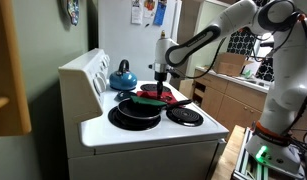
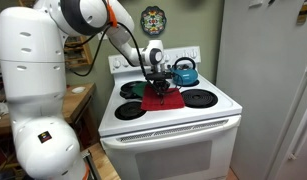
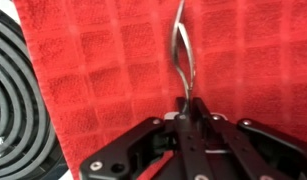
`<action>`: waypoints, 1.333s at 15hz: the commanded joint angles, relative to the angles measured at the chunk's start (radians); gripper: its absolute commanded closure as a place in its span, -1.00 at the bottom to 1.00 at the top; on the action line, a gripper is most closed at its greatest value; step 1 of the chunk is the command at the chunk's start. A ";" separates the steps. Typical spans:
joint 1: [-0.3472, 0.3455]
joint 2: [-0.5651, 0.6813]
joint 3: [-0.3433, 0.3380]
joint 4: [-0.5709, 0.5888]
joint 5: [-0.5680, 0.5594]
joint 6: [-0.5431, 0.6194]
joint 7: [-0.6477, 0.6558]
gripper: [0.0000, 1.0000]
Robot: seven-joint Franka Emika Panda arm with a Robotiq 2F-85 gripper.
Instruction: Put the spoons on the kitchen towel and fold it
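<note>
Red waffle cloth fills the wrist view: the kitchen towel [image 3: 93, 70] lies flat on the stove [image 2: 178, 128], with a black coil burner [image 3: 13, 100] showing past its edge at 9 o'clock.

What worries me is the letting-go. The spoon [image 3: 181, 55] looks to be pinched only at its very end, with its length running off toward 12 o'clock over the cloth. If the claw [image 3: 188, 108] opens while the spoon is tilted or off the fabric, the spoon could roll or bounce toward the burner. Dragging it could also ruck up the towel and spoil the later fold. In an exterior view a green streak, probably another cloth [image 1: 145, 93], sits at about 9 o'clock of the claw. It lies over the edge of the frying pan, and a careless sweep might knock it. The blue kettle [image 2: 183, 70] stands behind, at roughly 2 o'clock, near enough to watch.

The claw's fingers converge almost to nothing and appear clamped on the spoon's near end. The spoon's colour is easy to separate from the towel beneath.
</note>
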 commanded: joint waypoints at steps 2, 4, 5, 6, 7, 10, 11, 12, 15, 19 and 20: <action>0.004 -0.036 0.005 -0.003 -0.005 0.017 0.025 -0.02; 0.010 -0.066 0.013 -0.007 0.005 -0.005 0.030 -0.33; 0.012 -0.076 0.019 -0.006 0.017 -0.022 0.024 -0.50; 0.014 -0.091 0.027 -0.009 0.039 -0.057 0.021 -0.64; 0.017 -0.104 0.033 -0.013 0.050 -0.085 0.019 -0.78; 0.022 -0.132 0.039 -0.027 0.073 -0.215 0.030 -1.00; 0.022 -0.138 0.039 -0.029 0.075 -0.254 0.034 -1.00; 0.024 -0.143 0.037 -0.036 0.067 -0.288 0.039 -1.00; 0.023 -0.156 0.034 -0.058 0.066 -0.339 0.057 -1.00; 0.019 -0.157 0.036 -0.100 0.118 -0.289 0.042 -1.00; 0.020 -0.155 0.036 -0.107 0.120 -0.280 0.040 -1.00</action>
